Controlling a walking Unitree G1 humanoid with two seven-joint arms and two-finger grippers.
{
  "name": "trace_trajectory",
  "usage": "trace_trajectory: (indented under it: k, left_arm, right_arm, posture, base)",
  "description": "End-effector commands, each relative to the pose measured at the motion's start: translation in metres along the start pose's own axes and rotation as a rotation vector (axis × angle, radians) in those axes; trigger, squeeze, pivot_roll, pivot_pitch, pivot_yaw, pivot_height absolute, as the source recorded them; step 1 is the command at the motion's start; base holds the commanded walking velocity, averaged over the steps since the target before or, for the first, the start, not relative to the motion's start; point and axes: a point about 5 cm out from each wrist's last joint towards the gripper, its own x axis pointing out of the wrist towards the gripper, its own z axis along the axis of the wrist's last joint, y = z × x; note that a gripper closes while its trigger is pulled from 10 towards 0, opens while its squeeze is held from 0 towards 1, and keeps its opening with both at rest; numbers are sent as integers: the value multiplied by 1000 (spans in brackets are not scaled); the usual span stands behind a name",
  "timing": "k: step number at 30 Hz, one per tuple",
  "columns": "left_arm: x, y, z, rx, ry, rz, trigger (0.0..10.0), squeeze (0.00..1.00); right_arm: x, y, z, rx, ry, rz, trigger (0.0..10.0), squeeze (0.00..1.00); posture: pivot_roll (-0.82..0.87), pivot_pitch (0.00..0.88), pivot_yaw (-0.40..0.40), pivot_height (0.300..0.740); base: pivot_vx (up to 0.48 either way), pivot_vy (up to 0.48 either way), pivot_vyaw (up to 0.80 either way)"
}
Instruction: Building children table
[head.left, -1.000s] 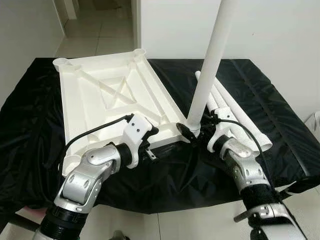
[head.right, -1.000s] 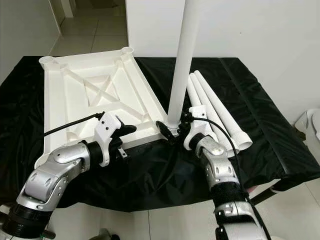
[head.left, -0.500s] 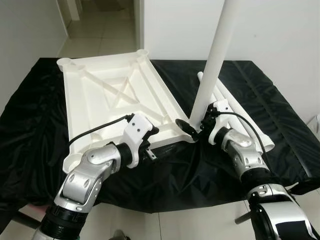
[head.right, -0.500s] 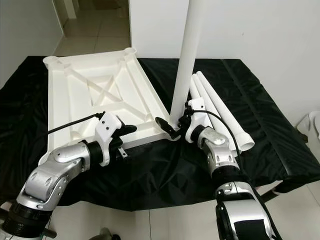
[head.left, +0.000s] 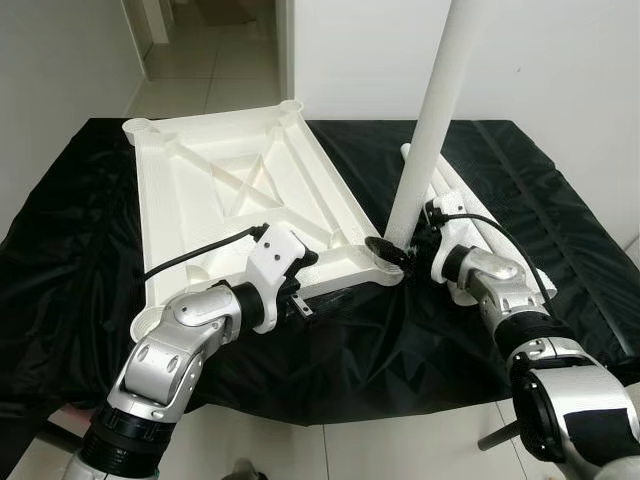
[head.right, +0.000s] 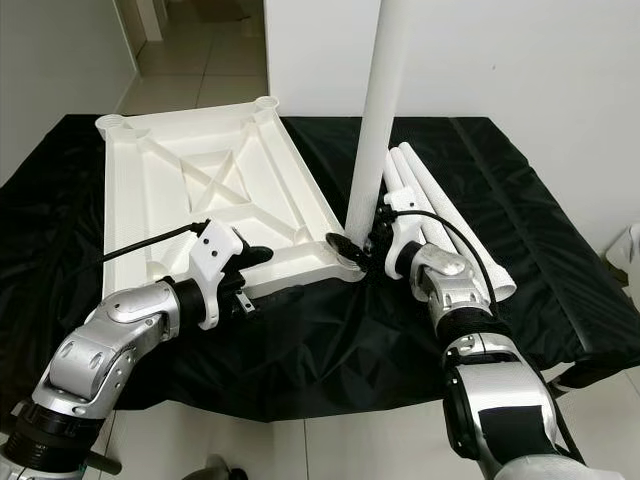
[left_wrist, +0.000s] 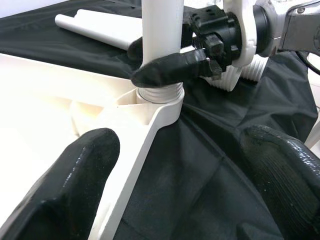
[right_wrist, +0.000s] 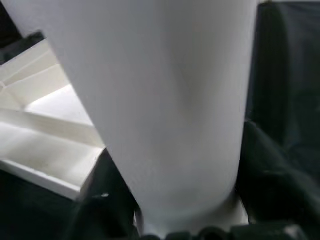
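- White plastic tabletop (head.left: 230, 200): it lies upside down on the black cloth (head.left: 70, 260), ribs up, with one corner socket (left_wrist: 155, 102) nearest you. It looks light and stiff, so expect it to slide on the cloth when you twist against it.
- Leg (head.left: 430, 110): a smooth white tube standing upright, slightly tilted, with its threaded end seated in that near corner socket. It is probably light and rigid but slippery; take it low, just above the thread, where the leverage is best.
- Right gripper (left_wrist: 167, 65): its fingers are clamped on the leg just above the socket, one fingertip (left_wrist: 170, 67) wrapped across the front of the tube.
- Left gripper (head.left: 310, 262): it rests at the tabletop's near edge beside the socket, its fingers (left_wrist: 75, 165) spread wide and holding nothing.
- Spare legs (head.right: 440, 210): these lie side by side on the cloth, behind the right gripper.
- Change from the earlier frame: the right wrist has rolled and its forearm has swung further to your right while it keeps its grip, which suggests the leg is being screwed in. The whole view has shifted a little, so take that as head motion. The left gripper has hardly moved against the tabletop.
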Motion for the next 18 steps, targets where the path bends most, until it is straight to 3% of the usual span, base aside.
trace_trajectory:
  k: [1, 11, 18]
  left_arm:
    - [0, 1, -1, -2, 9, 0, 10000, 0]
    - [1, 1, 0, -3, 7, -2, 10000, 0]
    - [1, 1, 0, -5, 6, -1, 10000, 0]
  right_arm:
    - [-2, 1, -5, -9, 34, 24, 0, 0]
    - [0, 10, -12, 19, 10, 62, 0, 0]
    - [6, 15, -11, 56, -72, -71, 0, 0]
  posture:
    - [-22, 24, 31, 740]
    - [-27, 30, 29, 740]
    - [-28, 34, 24, 740]
  base:
    - [0, 0, 0]
    - [0, 0, 0]
    - [0, 0, 0]
